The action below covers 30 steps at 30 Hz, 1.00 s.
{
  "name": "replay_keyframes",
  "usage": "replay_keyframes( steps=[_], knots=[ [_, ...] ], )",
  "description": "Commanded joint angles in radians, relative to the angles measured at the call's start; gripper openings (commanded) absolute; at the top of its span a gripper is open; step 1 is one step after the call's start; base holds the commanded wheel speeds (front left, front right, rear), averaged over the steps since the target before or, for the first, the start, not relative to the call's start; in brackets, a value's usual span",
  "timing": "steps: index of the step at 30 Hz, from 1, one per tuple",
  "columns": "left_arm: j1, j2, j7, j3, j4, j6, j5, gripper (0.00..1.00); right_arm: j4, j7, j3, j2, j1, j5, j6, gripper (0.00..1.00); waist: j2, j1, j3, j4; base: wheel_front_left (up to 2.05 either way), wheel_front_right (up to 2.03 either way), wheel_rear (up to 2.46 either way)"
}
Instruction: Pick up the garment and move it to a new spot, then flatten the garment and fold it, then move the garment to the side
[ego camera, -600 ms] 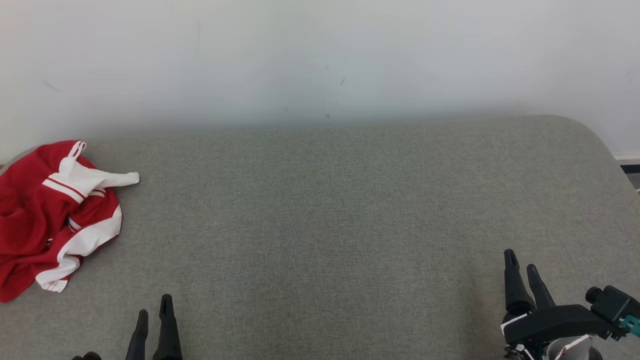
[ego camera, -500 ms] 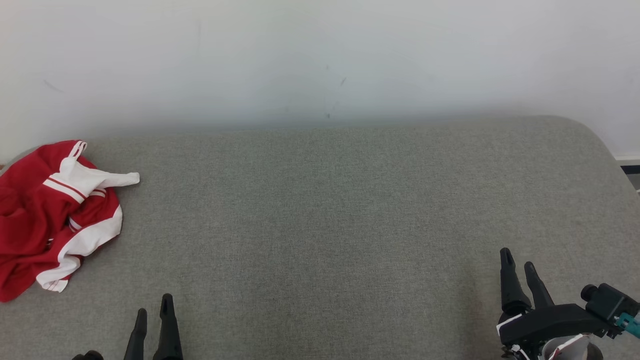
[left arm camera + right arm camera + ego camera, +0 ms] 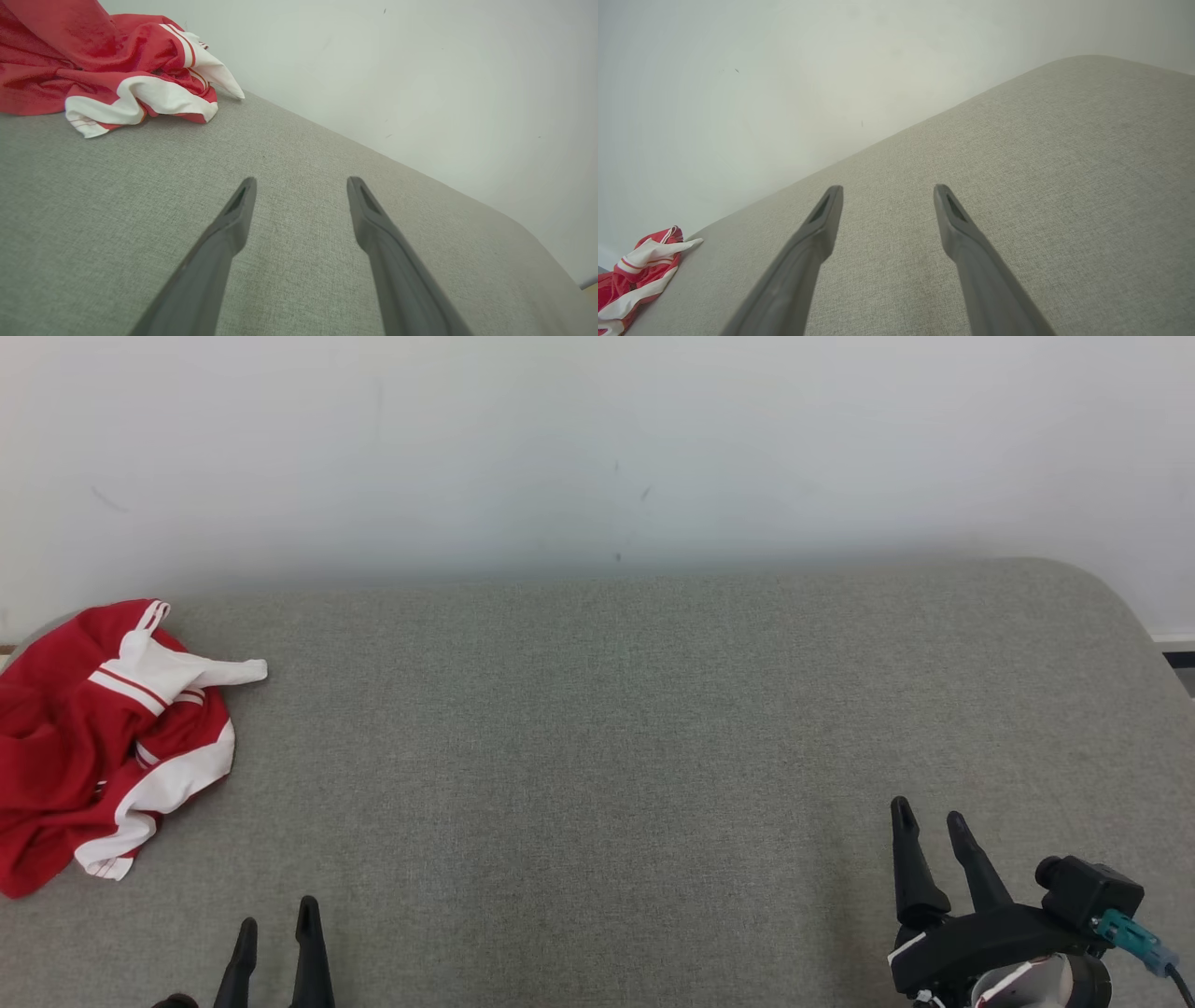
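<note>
Garment [image 3: 103,747], one crumpled red piece with white striped trim, lies at the left edge of the frame on a grey fabric surface [image 3: 597,756], close to where it meets the white wall [image 3: 597,448]. A wide run of grey fabric separates it from the surface's rounded corner at upper right. Two end effectors sit along the bottom edge: the left end effector [image 3: 276,913] at lower left, nearer the garment, and the right end effector [image 3: 927,810] at lower right, well apart from it. Both stand spread apart, holding nothing.
</note>
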Motion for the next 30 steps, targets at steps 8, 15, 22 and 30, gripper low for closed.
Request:
replay_keyframes(
  steps=[8,15,22,30],
  knots=[
    [0.013,0.032,-0.018,0.002,-0.011,0.014,0.118,1.0,-0.002,-0.042,0.052,-0.016,-0.017,-0.093,0.0,1.0,0.0,0.0,-0.009,0.0,0.0,0.0,0.0],
    [0.029,0.051,-0.026,0.009,-0.016,0.026,0.185,1.0,0.007,-0.067,0.083,-0.022,-0.013,-0.152,0.001,1.0,0.0,0.0,-0.021,-0.001,0.0,0.0,0.0],
    [0.044,0.061,-0.033,0.002,-0.014,0.033,0.251,1.0,0.012,-0.092,0.109,-0.027,-0.006,-0.206,0.001,1.0,0.0,0.0,-0.032,0.002,0.0,0.0,0.0],
    [0.058,0.073,-0.04,0.002,-0.02,0.041,0.317,1.0,0.018,-0.118,0.14,-0.027,-0.008,-0.272,0.001,1.0,0.0,0.0,-0.036,0.002,0.0,0.0,0.0]
  ],
)
